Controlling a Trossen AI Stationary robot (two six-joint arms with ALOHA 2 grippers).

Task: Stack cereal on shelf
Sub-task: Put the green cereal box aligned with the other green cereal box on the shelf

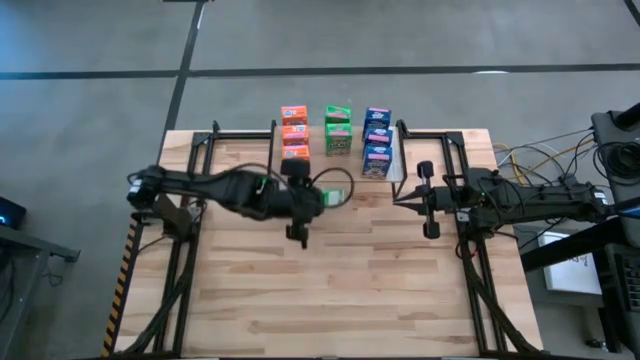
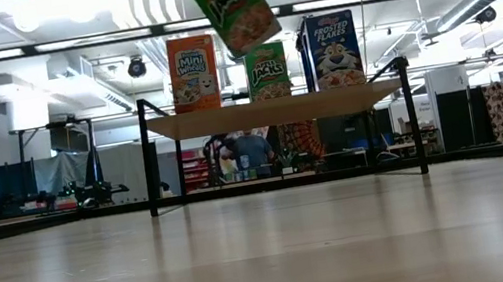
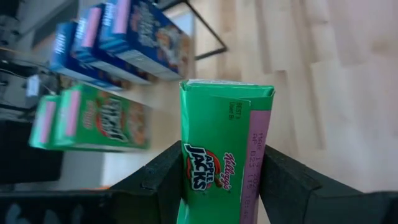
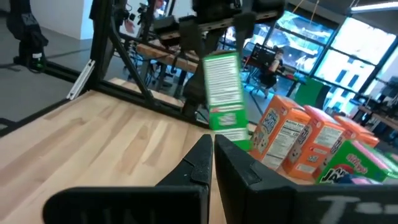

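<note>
Holding the green Apple Jacks box (image 3: 217, 155) tilted in my left tool (image 3: 219, 186), half-open around it, I may knock the green boxes (image 1: 338, 130) off the shelf (image 2: 277, 110).

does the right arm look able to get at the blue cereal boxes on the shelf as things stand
Probably yes. The right pincer sits shut and empty beside the shelf end, where the blue cereal boxes stand nearest it, with nothing between. The left pincer, holding a green box, is off to the other side.
</note>
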